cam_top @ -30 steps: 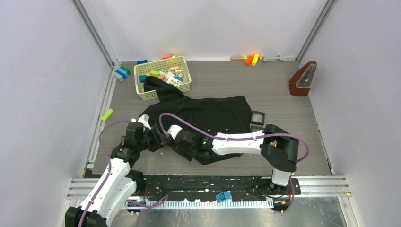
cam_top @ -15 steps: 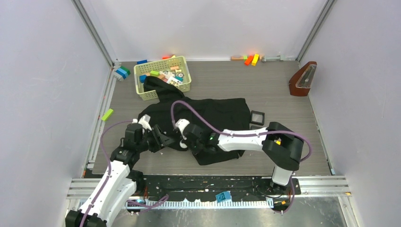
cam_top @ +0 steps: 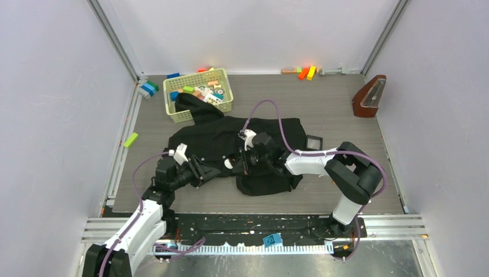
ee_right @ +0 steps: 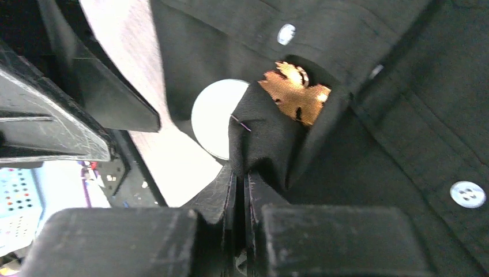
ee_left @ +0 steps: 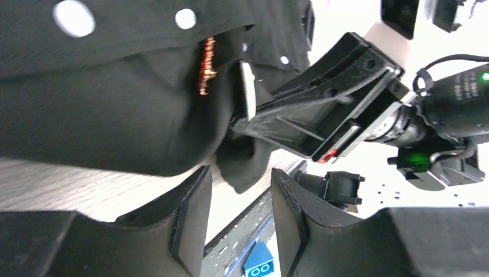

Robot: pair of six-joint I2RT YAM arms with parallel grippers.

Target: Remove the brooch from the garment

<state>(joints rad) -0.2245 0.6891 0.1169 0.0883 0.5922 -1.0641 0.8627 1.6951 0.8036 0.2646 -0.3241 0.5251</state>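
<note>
Found right gripper (ee_right: 239, 173) pinched shut on a raised fold of the garment (ee_right: 403, 115), having closed and shifted slightly away from the worktop's (cam_top: 346, 109) near edge. Observed brooch (ee_right: 297, 95) pinned to the garment just beyond that fold. Found left gripper (ee_left: 239, 173) part-open at the garment's near-left hem, clasping nothing.

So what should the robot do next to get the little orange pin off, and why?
Probably ease the left claw up to the brooch and pinch it. The right claw is shut on a fold of the garment right beside it, and the left claw stands open nearby.
</note>
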